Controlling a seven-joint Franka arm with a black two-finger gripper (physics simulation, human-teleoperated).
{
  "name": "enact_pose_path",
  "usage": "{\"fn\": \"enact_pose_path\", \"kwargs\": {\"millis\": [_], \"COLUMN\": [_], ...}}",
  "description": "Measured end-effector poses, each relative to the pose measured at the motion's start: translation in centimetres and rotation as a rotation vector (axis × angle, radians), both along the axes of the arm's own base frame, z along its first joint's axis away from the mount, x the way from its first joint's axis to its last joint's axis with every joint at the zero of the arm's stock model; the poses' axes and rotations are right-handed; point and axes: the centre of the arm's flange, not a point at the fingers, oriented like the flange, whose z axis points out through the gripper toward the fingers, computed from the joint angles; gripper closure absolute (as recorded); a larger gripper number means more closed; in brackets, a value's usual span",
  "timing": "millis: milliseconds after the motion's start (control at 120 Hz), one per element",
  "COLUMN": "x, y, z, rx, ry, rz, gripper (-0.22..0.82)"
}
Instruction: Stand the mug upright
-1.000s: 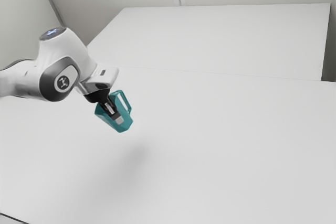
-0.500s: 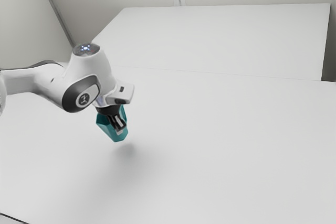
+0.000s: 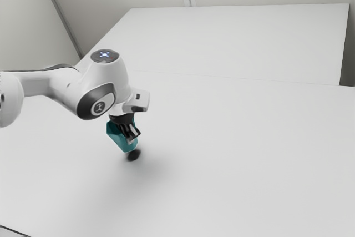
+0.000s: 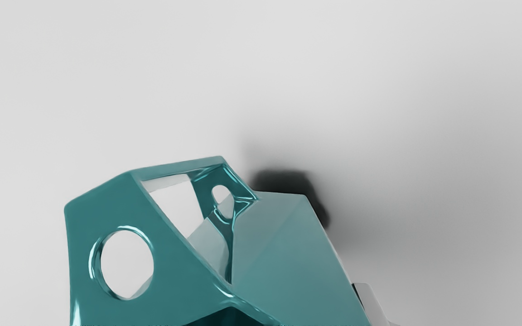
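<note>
Teal mug (image 3: 116,136), glossy, faceted, tipped over at a slant above the pale bench (image 3: 249,154). Lower end points down toward the bench, just beside a small dark shadow (image 3: 133,155); whether it touches, can't tell. Wider end sits higher, toward the exterior view's left. Not upright as it hangs.

End effector (image 3: 133,135): clenched on the mug's body, by my reading, since the mug hangs slanted with nothing else bearing it. One pale fingertip (image 4: 370,302) lies against the outer wall in the wrist view.

Risks. Let go at this slant, the mug would likely land on an edge of its base and topple, perhaps rolling onto the handle (image 4: 107,208). Lowered further without levelling, that edge could catch on the bench and twist the mug in the grip. Sloping walls give the pads poor flats; a smooth finish may let them slip. The handle juts well out and could knock the bench if the wrist turned the wrong way.

Materials: hard, shiny surface, maybe glazed ceramic or plastic. Body of flat, angled planes with crisp creases. Handle angular, a large opening between it and the body, round holes cut through its arms. Bench matt, smooth, off-white.
</note>
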Motion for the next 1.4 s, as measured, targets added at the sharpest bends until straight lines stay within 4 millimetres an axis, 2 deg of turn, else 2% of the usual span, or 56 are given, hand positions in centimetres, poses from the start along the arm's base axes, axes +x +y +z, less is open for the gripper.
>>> {"fn": "enact_pose_path", "kwargs": {"millis": [642, 1167, 1400], "x": [1.7, 2.2, 2.2], "y": [-0.4, 0.0, -0.1], "z": [-2.4, -4.3, -4.3], "rx": [0.005, -0.023, -0.033], "ry": [0.005, 0.012, 0.013], "rz": [0.064, 0.117, 0.119], "gripper": [0.78, 0.78, 0.53]}}
